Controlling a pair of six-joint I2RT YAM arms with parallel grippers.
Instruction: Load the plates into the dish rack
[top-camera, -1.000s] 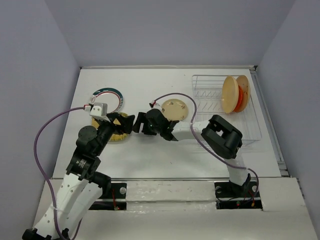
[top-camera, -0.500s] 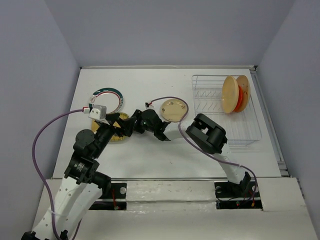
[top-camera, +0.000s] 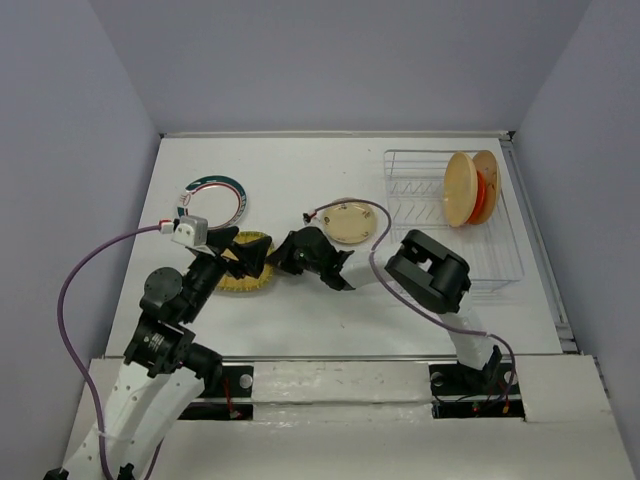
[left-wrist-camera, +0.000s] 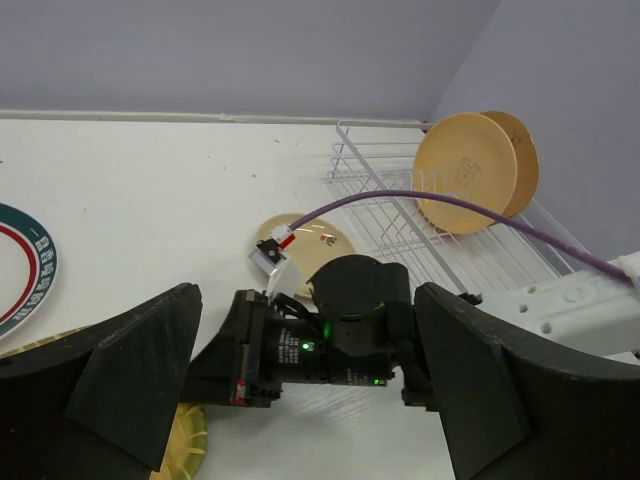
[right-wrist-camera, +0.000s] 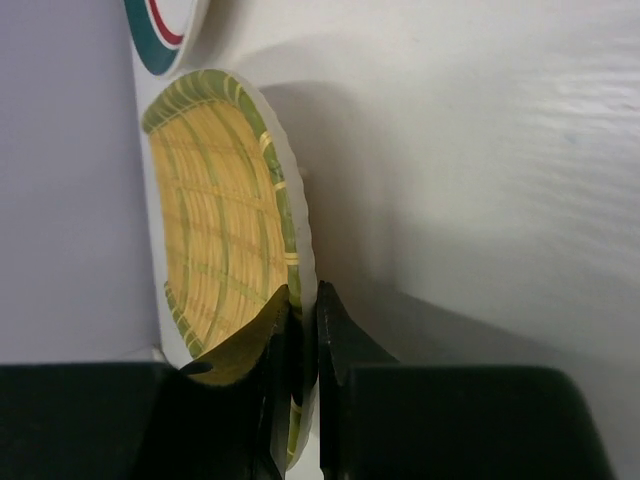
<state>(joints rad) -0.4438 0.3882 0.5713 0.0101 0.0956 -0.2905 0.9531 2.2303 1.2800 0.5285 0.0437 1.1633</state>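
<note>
Pickup step I reckon: right gripper (right-wrist-camera: 300, 300) is pinched tight on the thin rim of the round, glossy, basket-weave yellow plate (right-wrist-camera: 220, 220) at the table's left-middle, left gripper (left-wrist-camera: 305, 300) gapes empty beside it, so next it needs lifting and carrying right to the white wire rack (top-camera: 470, 255).

We see white shells and black joints on the left arm (top-camera: 150, 390) and right arm (top-camera: 478, 350), each trailing a purple cable (left-wrist-camera: 400, 194) (one ends in a red-and-white plug (left-wrist-camera: 284, 240)); the left gripper (left-wrist-camera: 305, 290) has black wedge fingers (left-wrist-camera: 130, 380).
</note>
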